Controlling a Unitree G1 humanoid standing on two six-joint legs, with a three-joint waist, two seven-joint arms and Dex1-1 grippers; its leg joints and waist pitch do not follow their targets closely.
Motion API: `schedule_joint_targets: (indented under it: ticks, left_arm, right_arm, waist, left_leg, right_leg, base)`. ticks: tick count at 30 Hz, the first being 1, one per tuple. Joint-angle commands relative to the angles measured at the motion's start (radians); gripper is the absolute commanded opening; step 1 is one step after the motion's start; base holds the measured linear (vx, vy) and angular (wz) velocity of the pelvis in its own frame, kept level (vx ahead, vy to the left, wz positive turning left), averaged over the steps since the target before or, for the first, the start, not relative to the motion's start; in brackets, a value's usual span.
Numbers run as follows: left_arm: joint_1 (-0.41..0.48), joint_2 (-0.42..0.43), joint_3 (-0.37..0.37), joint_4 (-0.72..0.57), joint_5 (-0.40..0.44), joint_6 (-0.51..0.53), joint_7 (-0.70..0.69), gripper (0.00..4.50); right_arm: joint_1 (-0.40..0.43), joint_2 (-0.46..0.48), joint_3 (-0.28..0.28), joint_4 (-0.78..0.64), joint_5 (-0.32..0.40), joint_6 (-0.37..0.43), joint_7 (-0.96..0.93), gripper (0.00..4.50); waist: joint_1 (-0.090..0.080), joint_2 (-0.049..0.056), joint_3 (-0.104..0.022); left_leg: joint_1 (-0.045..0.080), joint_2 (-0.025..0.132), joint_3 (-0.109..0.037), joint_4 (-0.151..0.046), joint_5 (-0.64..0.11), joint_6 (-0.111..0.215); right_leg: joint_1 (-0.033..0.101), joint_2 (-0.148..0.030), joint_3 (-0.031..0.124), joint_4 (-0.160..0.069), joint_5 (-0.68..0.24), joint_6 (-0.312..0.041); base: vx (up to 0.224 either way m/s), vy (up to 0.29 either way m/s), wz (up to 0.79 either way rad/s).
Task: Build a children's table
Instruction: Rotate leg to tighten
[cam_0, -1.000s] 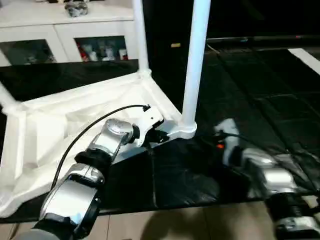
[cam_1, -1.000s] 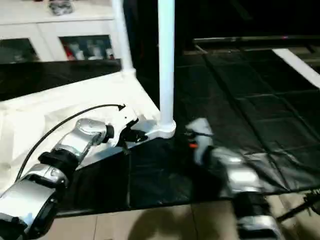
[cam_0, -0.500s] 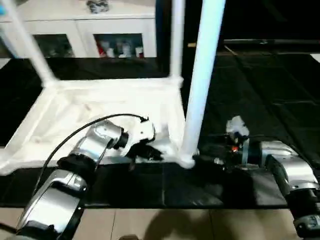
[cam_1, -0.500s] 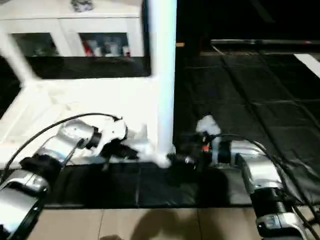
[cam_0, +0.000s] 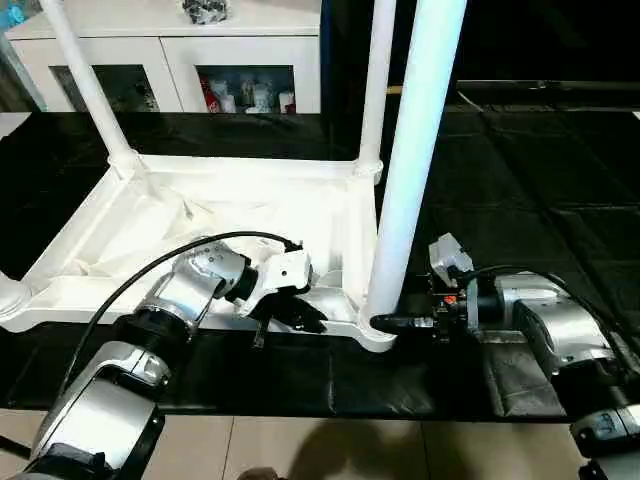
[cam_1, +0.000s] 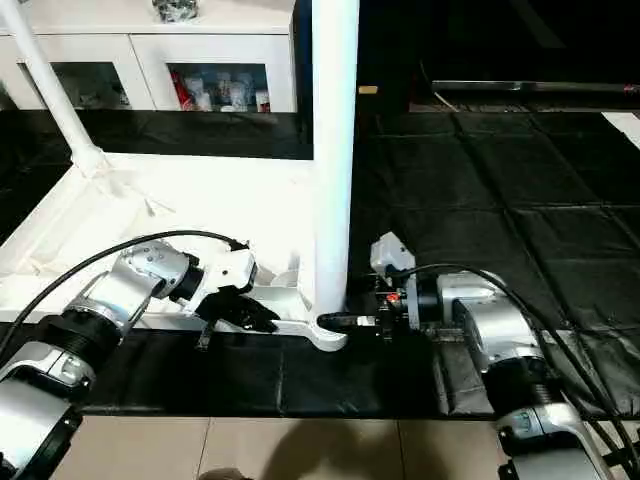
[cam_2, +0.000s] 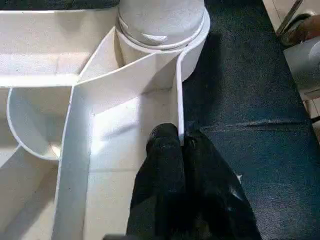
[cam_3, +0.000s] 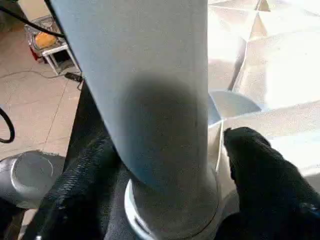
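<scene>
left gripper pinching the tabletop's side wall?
Yes: in the left wrist view the left gripper has one black finger on each side of the thin side wall of the upturned tabletop.

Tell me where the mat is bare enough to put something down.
Free: the black mat right of the near leg, out to its far edge. Also the strip between the tabletop and the tile floor. Crowded: the near corner, where the left end effector pinches the rim and the right end effector brackets the leg.
</scene>
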Motion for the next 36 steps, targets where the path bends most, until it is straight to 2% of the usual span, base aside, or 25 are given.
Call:
schedule_joint_targets:
  ticks: [1,2,12,23,25,26,27,28,30,32,34,35,36]
  left_arm:
    - [0.01,0.0,-0.039,-0.034,0.017,-0.009,-0.024,0.0]
    - [0.011,-0.001,-0.039,-0.034,0.019,-0.009,-0.019,0.0]
    - [0.013,-0.009,-0.039,-0.028,0.023,-0.001,0.003,0.0]
    - [0.004,-0.026,-0.023,-0.009,0.022,0.03,0.05,0.0]
    - [0.0,-0.033,-0.018,-0.001,0.023,0.04,0.065,0.0]
    - [-0.019,-0.06,-0.002,0.026,0.022,0.07,0.116,0.0]
    - [-0.02,-0.061,-0.001,0.028,0.021,0.072,0.119,0.0]
    - [-0.025,-0.07,0.004,0.036,0.02,0.083,0.134,0.0]
    - [-0.043,-0.098,0.021,0.062,0.02,0.116,0.198,0.0]
    - [-0.049,-0.11,0.028,0.072,0.019,0.132,0.223,0.0]
    - [-0.083,-0.17,0.066,0.113,0.01,0.213,0.353,0.0]
    - [-0.083,-0.17,0.066,0.113,0.01,0.213,0.353,0.0]
    - [-0.083,-0.17,0.066,0.113,0.01,0.213,0.353,0.0]
  right_arm:
    - [-0.013,0.004,0.007,0.013,-0.015,-0.014,0.012,3.05]
    - [-0.013,0.006,0.01,0.018,-0.019,-0.018,0.013,2.86]
    - [-0.019,0.008,0.023,0.041,-0.017,-0.021,0.023,2.17]
    - [0.002,0.028,0.023,0.014,-0.003,0.014,0.018,2.04]
    - [0.012,0.037,0.023,0.003,-0.003,0.028,-0.003,2.04]
    - [0.027,0.069,0.02,-0.002,-0.022,0.045,-0.089,2.04]
    - [0.027,0.07,0.02,-0.002,-0.024,0.045,-0.093,2.04]
    - [0.03,0.08,0.02,-0.001,-0.032,0.048,-0.121,2.04]
    - [0.025,0.123,0.005,0.016,-0.059,0.063,-0.246,2.03]
    - [0.02,0.147,-0.008,0.023,-0.064,0.081,-0.307,1.98]
    - [-0.012,0.257,-0.062,0.051,-0.071,0.155,-0.542,1.98]
    - [-0.012,0.257,-0.062,0.051,-0.071,0.155,-0.542,1.98]
    - [-0.012,0.257,-0.062,0.051,-0.071,0.155,-0.542,1.98]
  waist:
    - [-0.004,-0.016,-0.08]
    - [-0.004,-0.016,-0.082]
    - [-0.006,-0.012,-0.08]
    - [-0.007,-0.014,-0.08]
    - [-0.006,-0.013,-0.078]
    - [-0.009,-0.012,-0.075]
    - [-0.01,-0.011,-0.071]
    - [-0.014,-0.013,-0.069]
    - [-0.027,-0.011,-0.06]
    - [-0.04,-0.009,-0.057]
    - [-0.061,-0.01,-0.051]
    - [-0.077,-0.008,-0.049]
    - [-0.083,-0.008,-0.051]
  left_leg:
    - [0.002,0.061,-0.017,-0.057,-0.034,0.103]
    - [0.001,0.061,-0.017,-0.057,-0.028,0.105]
    - [0.004,0.062,-0.019,-0.058,-0.05,0.096]
    - [0.004,0.062,-0.018,-0.056,-0.052,0.098]
    - [0.005,0.06,-0.018,-0.057,-0.064,0.094]
    - [0.004,0.059,-0.017,-0.059,-0.075,0.087]
    - [0.009,0.057,-0.016,-0.061,-0.098,0.077]
    - [0.01,0.055,-0.016,-0.063,-0.113,0.069]
    - [0.018,0.047,-0.017,-0.067,-0.175,0.036]
    - [0.028,0.04,-0.016,-0.064,-0.21,0.026]
    - [0.029,0.042,-0.023,-0.07,-0.247,0.014]
    - [0.036,0.039,-0.027,-0.067,-0.288,-0.002]
    - [0.039,0.036,-0.029,-0.064,-0.303,-0.002]
  right_leg:
    - [0.065,-0.091,0.079,-0.052,-0.202,-0.12]
    - [0.065,-0.091,0.078,-0.05,-0.194,-0.121]
    - [0.064,-0.089,0.078,-0.055,-0.224,-0.114]
    - [0.065,-0.089,0.079,-0.055,-0.22,-0.119]
    - [0.064,-0.09,0.078,-0.06,-0.246,-0.112]
    - [0.064,-0.088,0.078,-0.064,-0.272,-0.103]
    - [0.06,-0.087,0.076,-0.073,-0.311,-0.096]
    - [0.062,-0.087,0.075,-0.077,-0.339,-0.087]
    - [0.059,-0.085,0.066,-0.098,-0.465,-0.046]
    - [0.058,-0.087,0.055,-0.117,-0.551,-0.014]
    - [0.061,-0.081,0.044,-0.127,-0.577,0.007]
    - [0.059,-0.081,0.032,-0.134,-0.606,0.026]
    - [0.062,-0.083,0.025,-0.14,-0.616,0.038]
  base:
    - [0.0,0.0,0.0]
    - [0.0,0.0,0.0]
    - [0.0,0.0,0.0]
    - [0.0,0.0,0.0]
    - [0.0,0.0,0.0]
    - [0.0,0.0,0.0]
    - [0.0,0.0,0.0]
    - [0.0,0.0,0.0]
    - [0.0,0.0,0.0]
    - [-0.026,-0.002,0.0]
    - [0.0,0.0,0.0]
    - [0.0,0.0,0.0]
    - [0.0,0.0,0.0]
